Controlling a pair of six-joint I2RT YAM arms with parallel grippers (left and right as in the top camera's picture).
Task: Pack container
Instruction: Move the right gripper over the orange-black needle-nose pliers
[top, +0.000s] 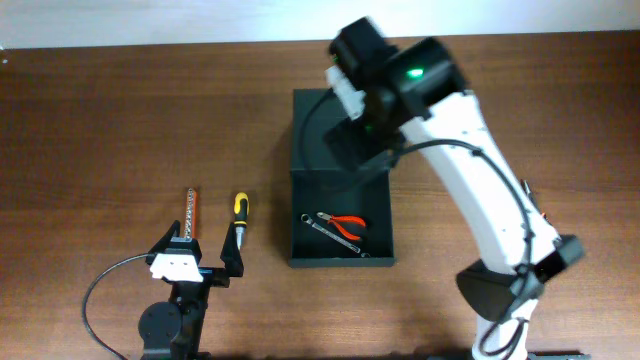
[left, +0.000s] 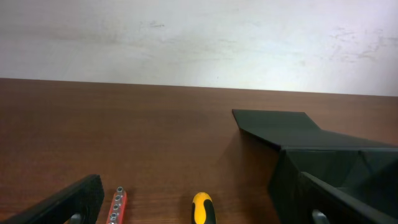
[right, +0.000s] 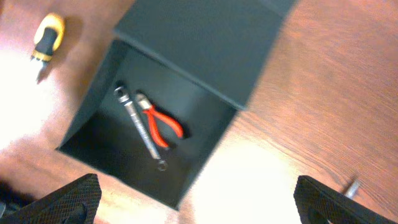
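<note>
The container (right: 208, 121) holds pliers (right: 160, 127) and wrench (right: 142, 127), hidden from left wrist; left claw (top: 207, 242), right claw (right: 198, 190) wide.

From overhead, the right arm (top: 470, 190) covers the right part of the lid (top: 310, 130) of the container (top: 340, 262), toward the desk's far edge, and hides its own jaws. The left wrist view cuts off the screwdriver (left: 201, 208) and the red bar (left: 116, 206) at its bottom edge. The right wrist view is blurred, and 1 small metal piece (right: 352, 186) cannot be identified.
</note>
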